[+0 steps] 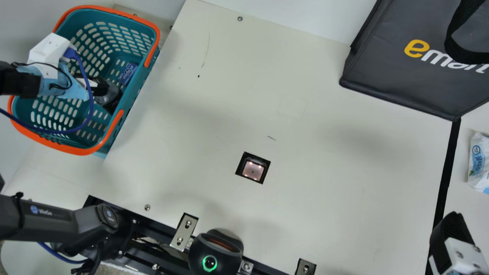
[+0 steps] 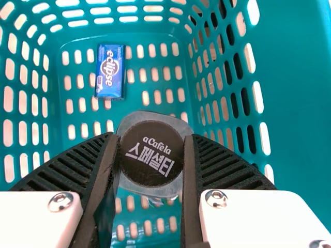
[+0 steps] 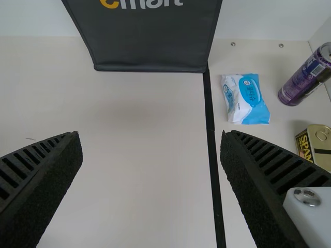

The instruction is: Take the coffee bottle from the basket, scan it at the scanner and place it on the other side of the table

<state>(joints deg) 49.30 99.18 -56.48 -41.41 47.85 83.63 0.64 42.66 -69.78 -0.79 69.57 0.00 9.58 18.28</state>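
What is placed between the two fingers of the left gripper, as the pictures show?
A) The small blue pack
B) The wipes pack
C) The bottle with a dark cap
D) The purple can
C: the left gripper has its fingers against both sides of the dark-capped bottle.

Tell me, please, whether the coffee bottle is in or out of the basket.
In: the coffee bottle is between the left fingers, within the rim of the basket.

Glossy teal basket (image 1: pixel 133 109), seemingly plastic; matt black fingers (image 2: pixel 93 165).
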